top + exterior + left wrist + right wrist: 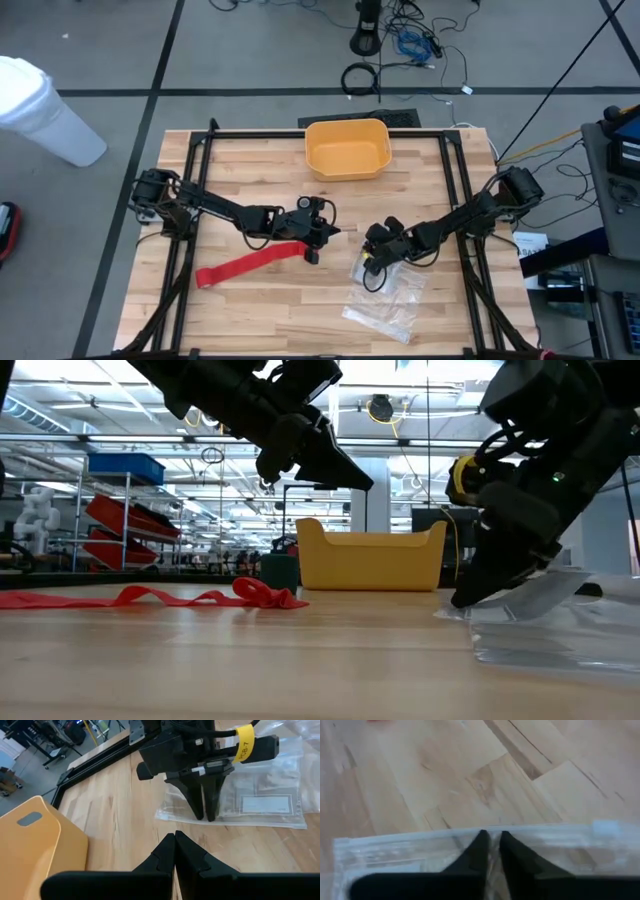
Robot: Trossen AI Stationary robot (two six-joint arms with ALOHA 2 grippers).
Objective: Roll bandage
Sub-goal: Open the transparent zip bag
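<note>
High view: the right gripper [372, 264] is pinching its narrowed fingers onto the edge of the clear plastic bag [388, 298], toward the desk's [250, 320] front right. The bandage [248, 263] is lying flat nearer the front left, with the left gripper [328, 232], fingers pressed together, hovering above its end. Judging by this, the pinch should be catching only the bag's rim before lifting.

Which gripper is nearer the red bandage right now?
Left. The left gripper hangs well above the bandage's right end; the right gripper is farther off, down on the clear plastic bag.
</note>
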